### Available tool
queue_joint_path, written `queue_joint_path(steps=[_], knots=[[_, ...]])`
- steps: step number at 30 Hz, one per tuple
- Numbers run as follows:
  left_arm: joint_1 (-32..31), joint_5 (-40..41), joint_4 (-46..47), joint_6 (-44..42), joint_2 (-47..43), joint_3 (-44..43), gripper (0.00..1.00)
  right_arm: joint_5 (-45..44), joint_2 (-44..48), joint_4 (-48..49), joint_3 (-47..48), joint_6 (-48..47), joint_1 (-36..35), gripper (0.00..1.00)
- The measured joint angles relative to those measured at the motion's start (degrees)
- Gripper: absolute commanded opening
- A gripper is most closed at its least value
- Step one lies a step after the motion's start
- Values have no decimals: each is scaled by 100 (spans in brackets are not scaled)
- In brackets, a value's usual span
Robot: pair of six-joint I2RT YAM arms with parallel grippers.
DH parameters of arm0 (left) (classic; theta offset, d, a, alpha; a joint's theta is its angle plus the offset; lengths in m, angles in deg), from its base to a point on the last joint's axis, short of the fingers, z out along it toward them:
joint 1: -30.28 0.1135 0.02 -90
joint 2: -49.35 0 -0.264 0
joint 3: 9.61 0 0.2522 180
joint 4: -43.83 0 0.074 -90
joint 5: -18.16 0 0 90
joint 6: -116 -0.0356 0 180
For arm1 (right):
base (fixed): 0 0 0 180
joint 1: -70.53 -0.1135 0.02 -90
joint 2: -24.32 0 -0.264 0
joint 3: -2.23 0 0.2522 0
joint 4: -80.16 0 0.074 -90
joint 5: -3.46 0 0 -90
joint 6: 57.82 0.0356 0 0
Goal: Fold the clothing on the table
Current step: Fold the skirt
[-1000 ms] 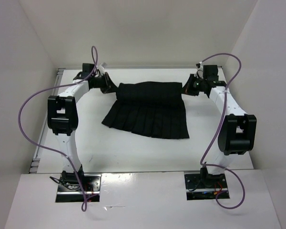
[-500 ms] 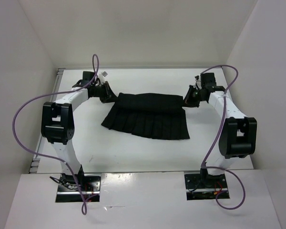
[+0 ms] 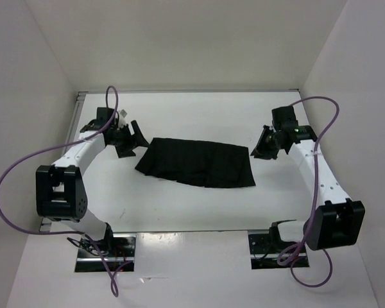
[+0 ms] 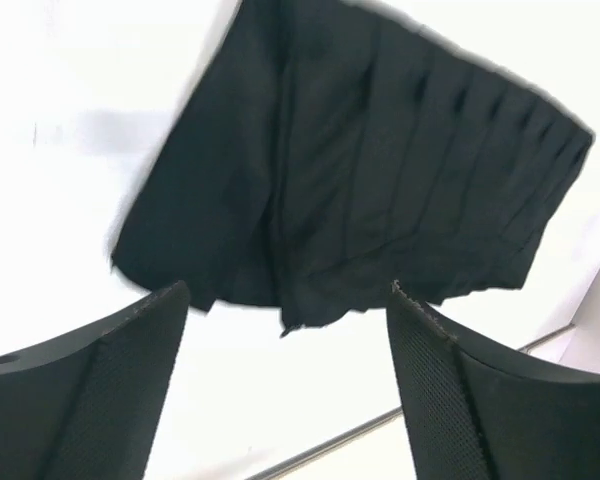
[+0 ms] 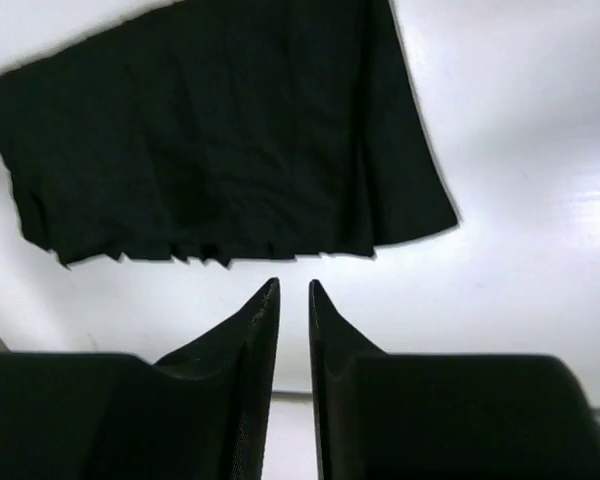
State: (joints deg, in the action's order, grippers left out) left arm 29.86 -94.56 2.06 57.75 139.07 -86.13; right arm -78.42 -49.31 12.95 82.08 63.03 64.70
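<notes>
1. The left jaws are spread wide, hold nothing and touch nothing. In the left wrist view the two black fingers (image 4: 90,400) sit far apart in the bottom corners, with bare white worktop (image 4: 60,90) showing between them.
2. The right jaws are parted only a little. In the right wrist view the fingers (image 5: 240,390) come almost together at the tips, leaving a thin gap with nothing pinched in it.
3. The black clothing (image 3: 199,162) lies flat near the middle of the worktop, between the two arms. No part of it is lifted.
4. Seen from above, the left arm (image 3: 83,151) reaches in from the left, and its jaws stand just beside the clothing's left end without touching it. The right arm (image 3: 311,170) reaches in from the right, and its jaws stand near the clothing's right end, also clear of it.
5. The clothing forms a wide, shallow band. Its long axis runs left to right across the worktop, and its right end sits slightly nearer the arm bases than its left end.
6. Faint pleat lines cross the band the short way, from far edge to near edge.
7. In the left wrist view the clothing (image 4: 360,180) fills the upper middle, and its ragged pleated end faces the camera.
8. In the right wrist view the clothing (image 5: 210,130) fills the top of the picture, and its uneven end lies just beyond the fingertips.
</notes>
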Motion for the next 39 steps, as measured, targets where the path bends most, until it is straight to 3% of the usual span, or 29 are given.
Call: queue_joint_path(steps=[3, 8, 12, 24, 32, 36, 39], knots=[[-15, 4, 0, -2, 275, -485, 78, 17, -297, 286, 208, 149, 0, 18], [-79, -68, 275, -9, 1023, -1054, 82, 175, -1423, 896, 435, 286, -210, 37], [-190, 90, 326, -9, 1370, -1167, 83, 199, -1954, 1110, 564, 289, -588, 37], [-267, 942, 527, -313, 1687, -1119, 86, 221, -1980, 1318, 669, 697, -1711, 39], [-313, 166, 835, -435, 1860, -658, 85, 85, -1851, 1314, 662, 828, -1729, 40], [-332, -385, 1145, -330, 1878, -452, 73, 31, -1749, 1311, 662, 844, -1729, 40], [-435, -715, 1318, -232, 1941, -308, 57, -2, -1746, 1314, 654, 855, -1729, 40]])
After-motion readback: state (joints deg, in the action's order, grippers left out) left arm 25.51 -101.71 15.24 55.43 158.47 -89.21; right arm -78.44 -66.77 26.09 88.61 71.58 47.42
